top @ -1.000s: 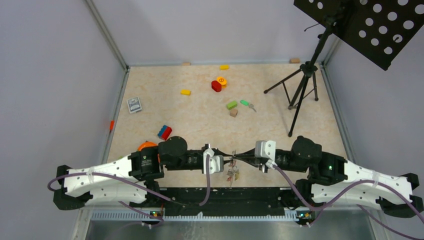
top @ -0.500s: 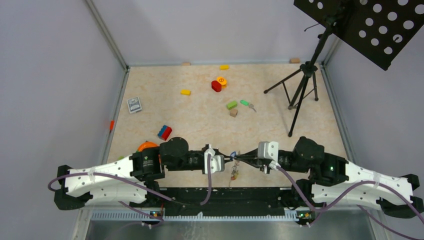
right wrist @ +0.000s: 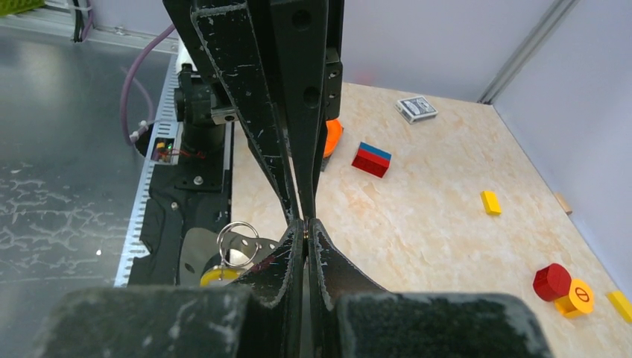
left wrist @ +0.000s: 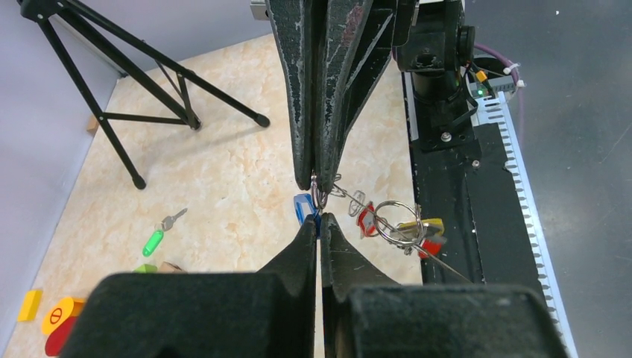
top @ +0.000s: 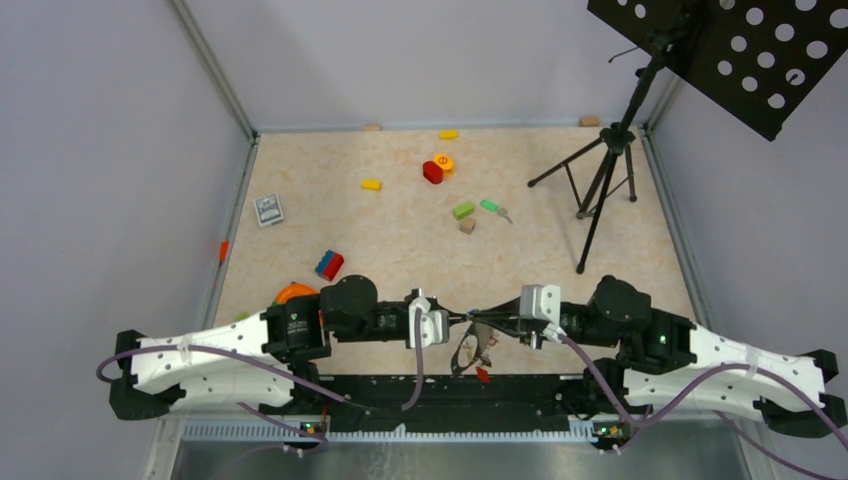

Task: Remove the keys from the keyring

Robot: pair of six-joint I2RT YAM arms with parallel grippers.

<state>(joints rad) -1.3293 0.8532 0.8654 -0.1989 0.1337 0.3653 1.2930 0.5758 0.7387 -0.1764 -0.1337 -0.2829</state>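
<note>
Left gripper: reaches along the far edge of the black rail. Jaws pressed together; grips the head of the blue key at the very tips.

Right gripper: reaches along the same edge of the rail from the opposite side and meets the left gripper tip to tip. Jaws pressed together; clamps a thin wire loop leading to the keyring.

Keyring: sits on the rail side of the meeting tips and overlaps the far edge of the rail in the top view. Consists of a grey bottle opener with a metal ring attached. Contact with the rail: cannot be told.

Keys:
- Blue key: stands between the two sets of tips, just off the far edge of the rail.
- Red key: sits just beside the metal ring, closer to the rail than the blue key, next to a yellow tag.
- Second red piece: shows over the rail itself.

Other items, all on the table beyond the rail:
- Green key: well apart from the rail, towards the back wall.
- Tripod: beyond the right end of the rail.
- Orange piece: near the left end of the rail, beside the left arm.
- Red-and-blue block: slightly farther from the rail than the orange piece
</note>
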